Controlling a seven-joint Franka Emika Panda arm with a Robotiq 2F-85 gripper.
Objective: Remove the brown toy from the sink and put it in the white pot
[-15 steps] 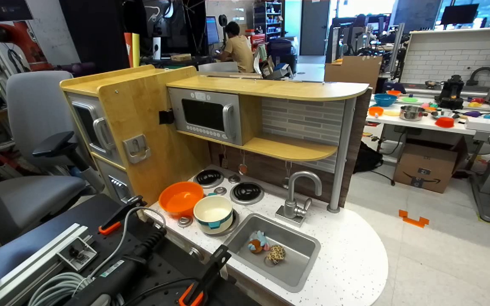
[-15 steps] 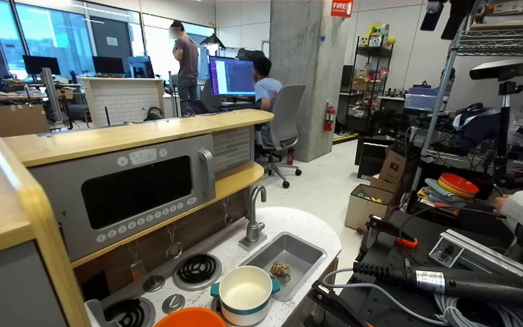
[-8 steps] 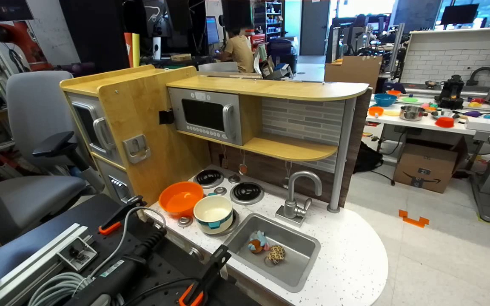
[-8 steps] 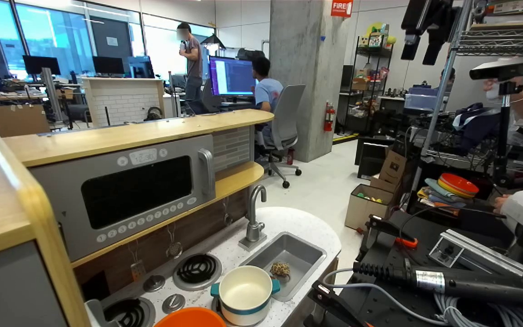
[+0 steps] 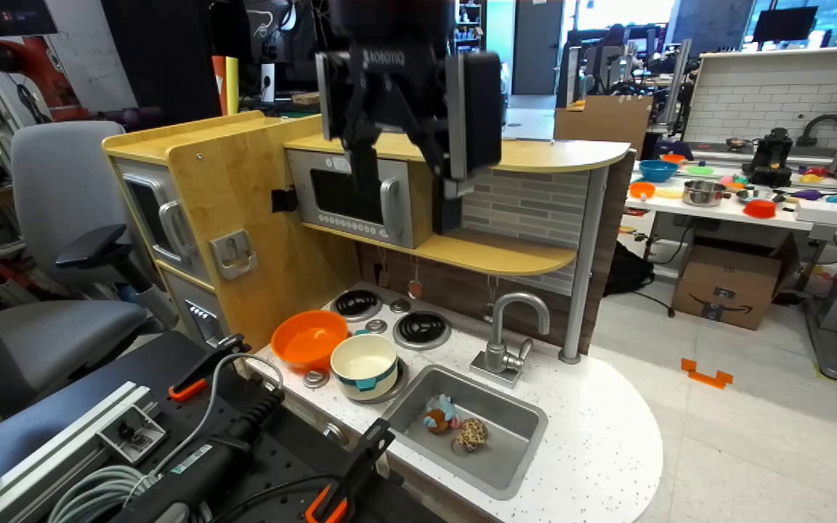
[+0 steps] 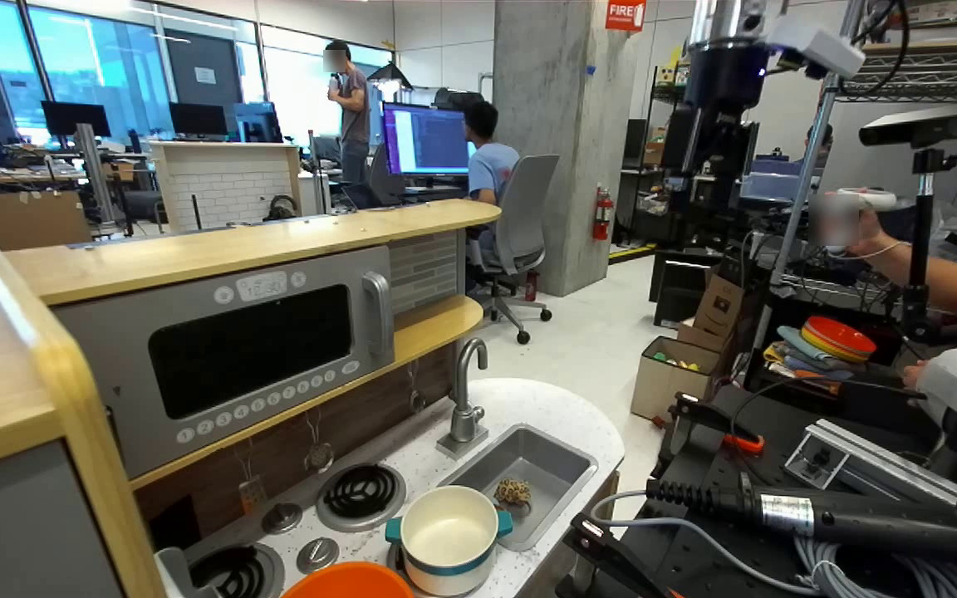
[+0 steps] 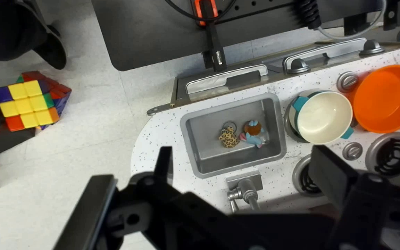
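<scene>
The brown toy, tan with dark leopard spots, lies on the sink floor beside the drain; it shows in both exterior views [image 5: 471, 434] [image 6: 513, 492] and the wrist view [image 7: 228, 137]. The sink [image 5: 509, 465] is a grey rectangular basin with an arched faucet [image 5: 527, 299]. The white pot [image 5: 364, 359], with teal handles and a cream inside, stands on a burner beside the sink; it also shows in the wrist view [image 7: 325, 118]. My gripper [image 7: 241, 156] is open and empty, its fingers wide apart, high above the counter; it shows in both exterior views [image 5: 407, 189] [image 6: 703, 212].
A blue and brown toy [image 7: 252, 133] lies in the sink right beside the brown toy. An orange bowl [image 5: 309, 340] stands next to the pot. The play kitchen's upper shelf [image 5: 491, 250] and microwave [image 5: 349, 196] rise behind the counter. A dark table with clamps [image 5: 349, 472] borders the front.
My gripper has come down into both exterior views from the top, where at most a small part of it showed before. The toys, sink, pot and bowl have not moved.
</scene>
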